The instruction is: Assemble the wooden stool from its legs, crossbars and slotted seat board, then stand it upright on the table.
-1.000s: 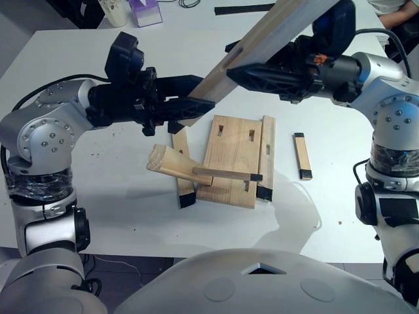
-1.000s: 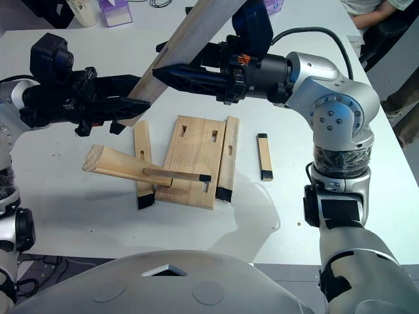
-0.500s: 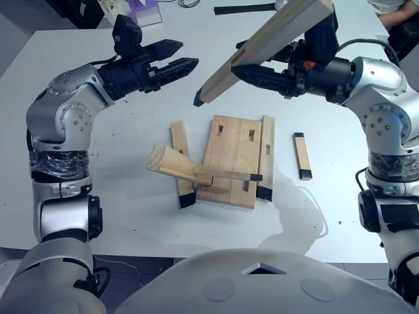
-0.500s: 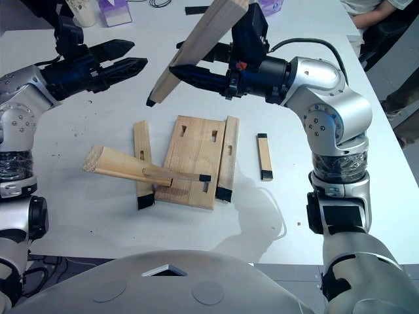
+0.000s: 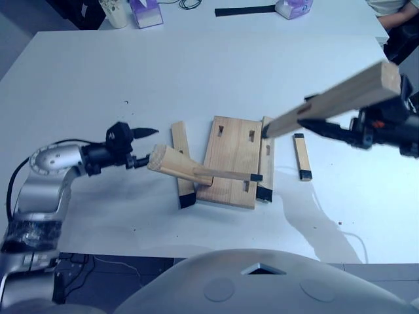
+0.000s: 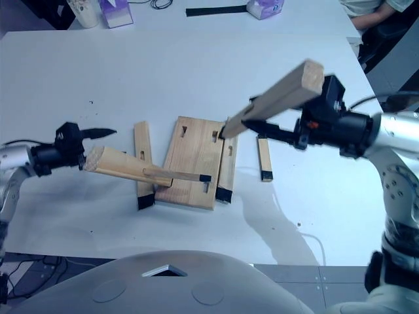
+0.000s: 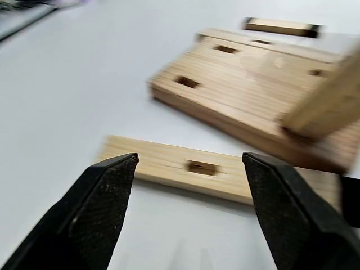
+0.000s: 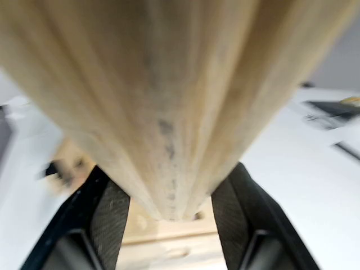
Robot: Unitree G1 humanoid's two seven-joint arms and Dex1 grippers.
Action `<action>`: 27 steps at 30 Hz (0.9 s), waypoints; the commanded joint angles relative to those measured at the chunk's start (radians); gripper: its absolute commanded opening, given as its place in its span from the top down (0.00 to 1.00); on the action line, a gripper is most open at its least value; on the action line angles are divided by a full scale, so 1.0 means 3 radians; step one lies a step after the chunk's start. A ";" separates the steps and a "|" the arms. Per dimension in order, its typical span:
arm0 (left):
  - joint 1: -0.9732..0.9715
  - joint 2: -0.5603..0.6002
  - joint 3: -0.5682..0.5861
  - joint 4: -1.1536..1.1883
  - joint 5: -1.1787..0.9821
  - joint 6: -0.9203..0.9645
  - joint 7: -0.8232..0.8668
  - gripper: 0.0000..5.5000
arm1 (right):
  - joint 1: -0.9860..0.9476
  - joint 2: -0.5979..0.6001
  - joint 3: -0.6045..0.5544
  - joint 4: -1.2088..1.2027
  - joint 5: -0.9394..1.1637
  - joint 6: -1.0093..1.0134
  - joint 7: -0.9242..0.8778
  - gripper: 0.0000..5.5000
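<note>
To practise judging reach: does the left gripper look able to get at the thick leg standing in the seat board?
Probably yes: the left gripper is open low down, below the free end of the thick leg, nothing between.

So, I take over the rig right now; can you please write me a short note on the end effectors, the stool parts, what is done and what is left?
Left end effector: open, low over the table, left of the standing leg and below its top end.
Right end effector: shut on a long leg, held in the air, its lower end above the right edge of the seat board.
Seat board lies flat; one leg along its right edge, another leg on its left, a short crossbar apart on the right.
Done: a thin bar seems plugged into the standing leg.
Left: everything else; only one leg stands in the seat board.
</note>
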 commanded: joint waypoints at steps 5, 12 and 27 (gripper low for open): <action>0.0249 0.0042 0.0049 -0.0420 -0.0114 0.0198 0.0024 0.38 | 0.0464 -0.0079 0.0087 -0.0456 0.0090 -0.0040 0.0015 0.63; 0.0115 0.0043 -0.0027 -0.0412 -0.0125 0.0269 -0.0021 0.38 | 0.0819 -0.0006 0.0315 -0.0477 -0.0196 -0.0317 0.0014 0.63; -0.0146 0.0057 -0.0162 -0.0317 -0.0115 0.0325 -0.0171 0.38 | 0.0920 0.0224 0.0782 -0.0366 -0.0622 -0.0797 -0.0215 0.63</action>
